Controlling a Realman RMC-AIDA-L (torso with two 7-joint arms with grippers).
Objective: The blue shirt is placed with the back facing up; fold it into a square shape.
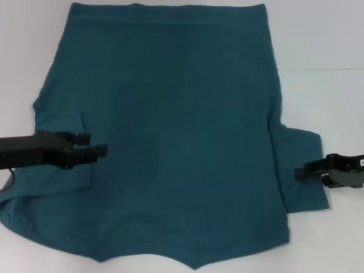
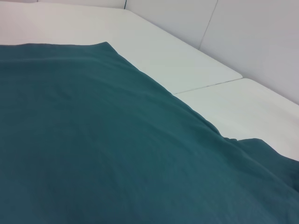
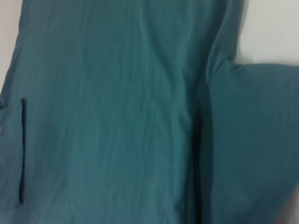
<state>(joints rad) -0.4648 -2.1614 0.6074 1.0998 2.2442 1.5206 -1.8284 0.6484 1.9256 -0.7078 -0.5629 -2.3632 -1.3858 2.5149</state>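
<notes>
**Blue shirt spread flat, one gripper at each sleeve**

The blue shirt [image 1: 176, 136] lies spread out on the white table [image 1: 318, 40], plain side up, with no lettering showing. It covers most of the surface in front of the robot. Its straight hem runs along the far edge and the curved neck edge dips at the near edge, so the shirt lies with its collar end toward the robot. The cloth is mostly smooth, with only soft ripples across the back.

The sleeve on the robot's left is folded inward a little, its edge making a dark vertical crease over the body. The sleeve on the robot's right lies out flat on the table, beyond the side seam.

The left gripper [image 1: 94, 145] reaches in from the left side, well above the folded sleeve. Its two black fingers [image 1: 85, 138] point toward the middle of the shirt, with a narrow gap between them; nothing is pinched there. The right gripper [image 1: 301, 172] comes in from the right edge, its tip over the middle of the flat sleeve. Its fingers are spread apart.

From the left wrist, the shirt fills the near ground, with a seam in the table showing beyond it.
</notes>
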